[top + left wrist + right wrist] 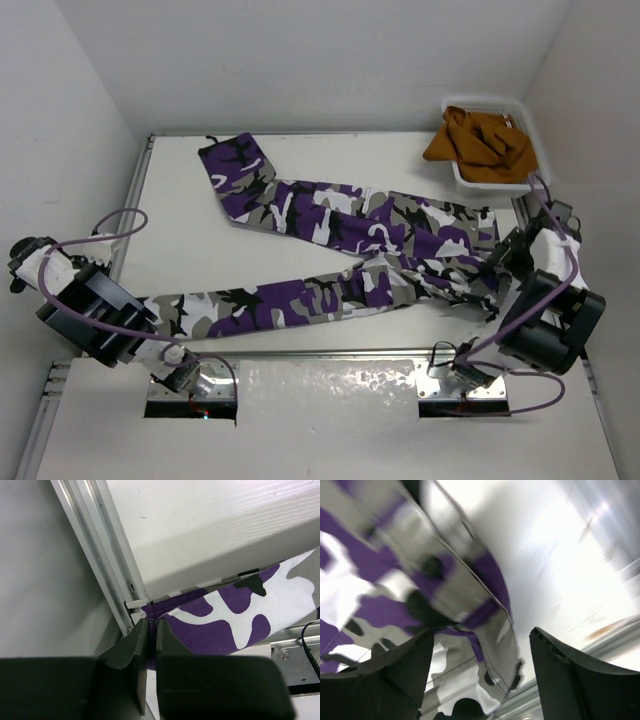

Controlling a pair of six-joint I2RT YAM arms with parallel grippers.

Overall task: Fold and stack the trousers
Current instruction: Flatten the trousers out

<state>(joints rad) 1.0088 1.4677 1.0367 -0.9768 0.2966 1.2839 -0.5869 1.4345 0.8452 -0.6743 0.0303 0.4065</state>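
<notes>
Widely splayed trousers [330,225], left claw [151,625] seemingly pinching

One trousers [350,225], one garment [480,145], one bin [492,187]

- trousers [380,605] blurred in the right wrist view.
- waist end just left of the right arm [545,325] from above.
- one leg cut off by the left wrist view's edge.

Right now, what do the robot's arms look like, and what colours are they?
Both the left arm and the right arm are chunky black blocks joined with white parts. A purple cable loops along each one. Each arm ends in two black, wedge-shaped fingers.
</notes>
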